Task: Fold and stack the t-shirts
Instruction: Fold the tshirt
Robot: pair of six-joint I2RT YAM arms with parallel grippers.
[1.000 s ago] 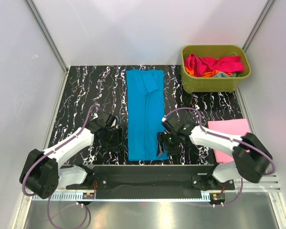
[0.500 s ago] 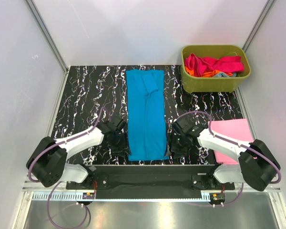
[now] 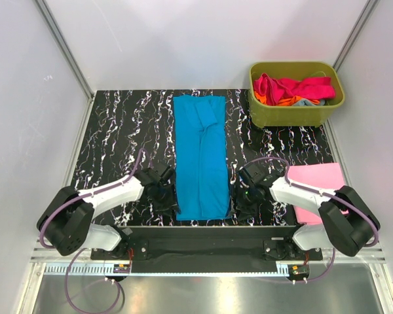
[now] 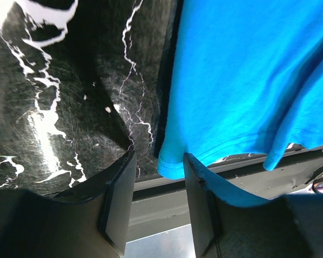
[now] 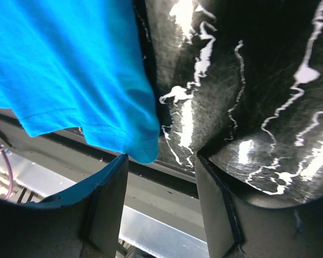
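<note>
A bright cyan t-shirt (image 3: 200, 150) lies as a long narrow strip down the middle of the black marbled table (image 3: 118, 131). My left gripper (image 3: 167, 196) sits low at the strip's near left corner. In the left wrist view the left gripper (image 4: 159, 161) is open, and the cyan t-shirt's (image 4: 247, 70) hem corner reaches in between the fingertips. My right gripper (image 3: 242, 195) is at the near right corner. In the right wrist view the right gripper (image 5: 161, 158) is open, and the cyan t-shirt's (image 5: 59, 59) corner hangs by the left fingertip.
A folded light pink t-shirt (image 3: 318, 180) lies at the near right of the table. The olive-green tub (image 3: 295, 116) at the back right holds magenta, orange and other shirts (image 3: 295, 88). The table's near edge and metal rail (image 4: 231, 180) run just under both grippers.
Both grippers came down toward the table's near edge to the cyan strip's near corners. The right one slid off the cloth to its right edge. The left jaws narrowed somewhat.
</note>
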